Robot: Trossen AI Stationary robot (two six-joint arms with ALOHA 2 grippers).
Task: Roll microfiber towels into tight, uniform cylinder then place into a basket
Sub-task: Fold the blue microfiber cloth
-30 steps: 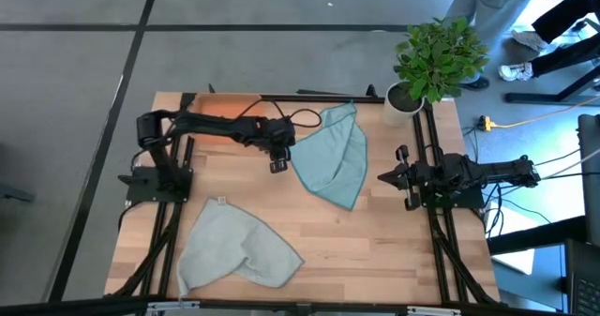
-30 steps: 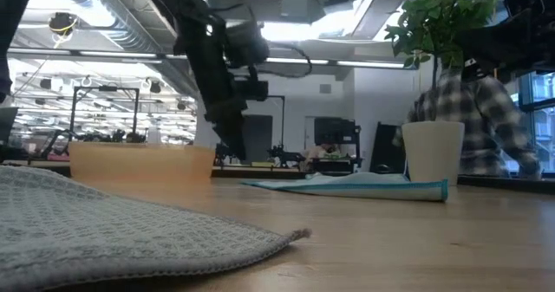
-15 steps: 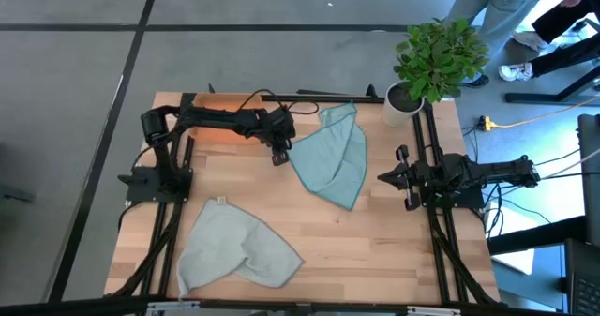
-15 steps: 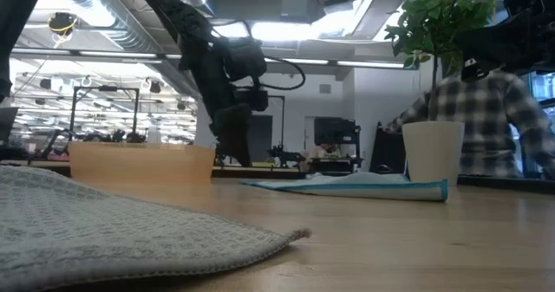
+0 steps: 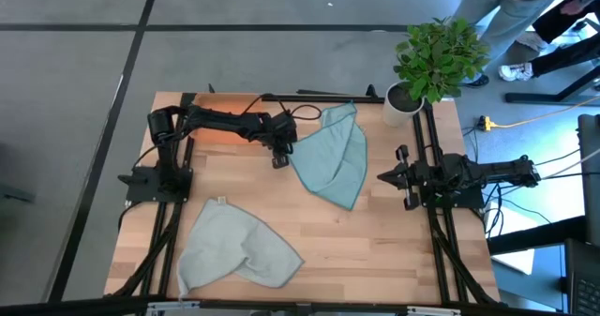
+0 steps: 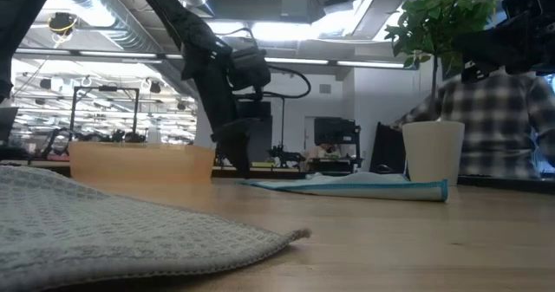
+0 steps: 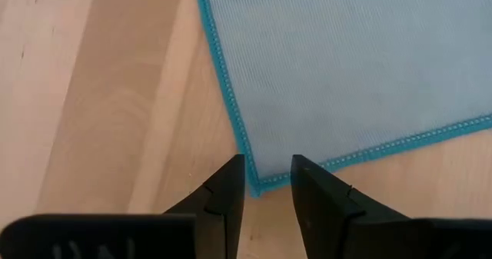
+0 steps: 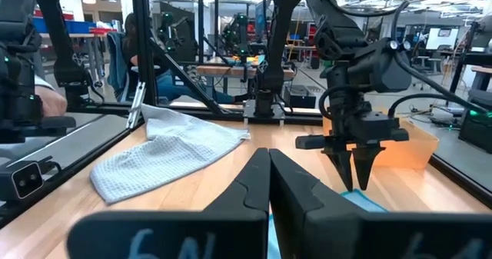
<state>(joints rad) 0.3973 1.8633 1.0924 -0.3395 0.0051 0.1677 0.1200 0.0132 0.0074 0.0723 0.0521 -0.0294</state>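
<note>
A light teal-blue towel [image 5: 333,157] lies flat on the wooden table, right of centre toward the far side. My left gripper [image 5: 278,159] points down at its left corner [image 7: 257,184] and is narrowly open, one fingertip on each side of that corner. A pale grey-green towel [image 5: 234,246] lies partly folded near the front left. The orange basket [image 6: 139,162] stands at the far left, mostly under my left arm. My right gripper [image 5: 384,177] waits shut at the table's right side, level, with nothing in it. My left gripper comes from above, slanting down, with its fingertips [image 7: 231,184] astride the teal towel's stitched left corner [image 7: 254,188]. The towel lies flat on the table. Whether the tips touch the cloth I cannot tell.
A white pot with a green plant [image 5: 412,91] stands at the far right corner. A person in a plaid shirt [image 6: 486,127] is behind the table. Bare wood [image 5: 375,250] lies between the two towels and at the front right.
My left gripper has sunk toward the table and moved a little toward the far edge, coming down over the teal towel's left corner. Both towels lie as before.
</note>
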